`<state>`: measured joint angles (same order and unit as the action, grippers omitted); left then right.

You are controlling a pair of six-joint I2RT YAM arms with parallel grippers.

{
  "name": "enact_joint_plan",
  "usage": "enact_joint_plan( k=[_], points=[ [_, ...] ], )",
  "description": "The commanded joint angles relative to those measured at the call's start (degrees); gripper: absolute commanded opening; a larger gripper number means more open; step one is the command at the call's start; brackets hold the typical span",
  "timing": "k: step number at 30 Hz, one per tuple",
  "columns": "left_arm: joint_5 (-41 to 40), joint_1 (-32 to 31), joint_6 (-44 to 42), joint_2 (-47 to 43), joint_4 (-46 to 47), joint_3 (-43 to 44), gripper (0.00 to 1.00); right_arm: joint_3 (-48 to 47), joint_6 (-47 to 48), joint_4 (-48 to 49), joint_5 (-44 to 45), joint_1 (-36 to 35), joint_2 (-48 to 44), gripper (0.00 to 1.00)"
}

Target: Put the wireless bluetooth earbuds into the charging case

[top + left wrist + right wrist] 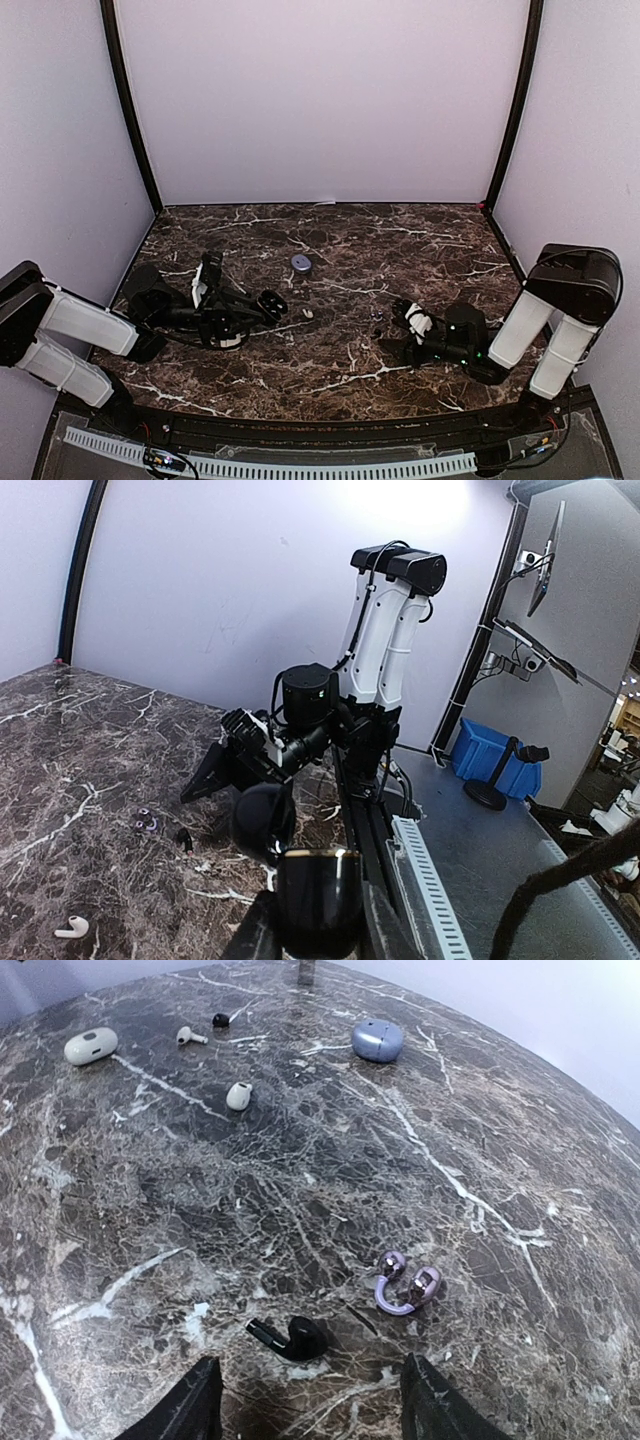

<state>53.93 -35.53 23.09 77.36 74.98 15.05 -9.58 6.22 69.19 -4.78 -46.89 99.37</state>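
Target looks like the black stemmed earbud (pixel 290 1338), lying on the counter (pixel 330 1190) right in front of the right tool (pixel 310 1410), whose jaws stand fairly wide with nothing in them. It's tiny, light, slick plastic, so I'd pinch the fat body, not the stem. Purple clip earbud (pixel 405 1285) sits just ahead-right. Farther out: white earbud (pixel 238 1095), white stemmed earbud (pixel 188 1035), small black earbud (pixel 221 1020). Five buds total, plus a white case (pixel 90 1046) and a lavender case (pixel 378 1039). Left tool (pixel 318 920) is clamped on what looks like a black case (pixel 318 880).
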Motion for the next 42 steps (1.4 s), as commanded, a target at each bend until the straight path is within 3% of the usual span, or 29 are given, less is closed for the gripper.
enact_joint_plan(
  k=[1, 6, 14, 28, 42],
  points=[
    [0.89, -0.07, -0.57, 0.33, 1.85, 0.61, 0.24, -2.13, 4.45, -7.87, -3.0, -0.13, -2.5, 0.57],
    [1.22, -0.07, -0.67, 0.17, 1.96, 0.3, 0.23, -4.36, 6.23, -14.78, -10.13, 1.72, -4.11, 0.58],
    [1.01, -0.07, -0.67, -0.28, 2.01, -0.1, 0.23, -6.45, 6.13, -16.88, -19.29, 6.2, -3.03, 0.64],
    [1.01, -0.07, -0.68, 0.06, 2.19, -0.02, 0.23, -9.74, 7.59, -20.06, -22.63, 6.12, 1.5, 0.68],
    [0.8, -0.07, -1.11, -1.16, 0.72, 0.06, 0.23, -5.46, 5.24, -17.75, -19.36, 2.86, -1.9, 0.6]
  ],
)
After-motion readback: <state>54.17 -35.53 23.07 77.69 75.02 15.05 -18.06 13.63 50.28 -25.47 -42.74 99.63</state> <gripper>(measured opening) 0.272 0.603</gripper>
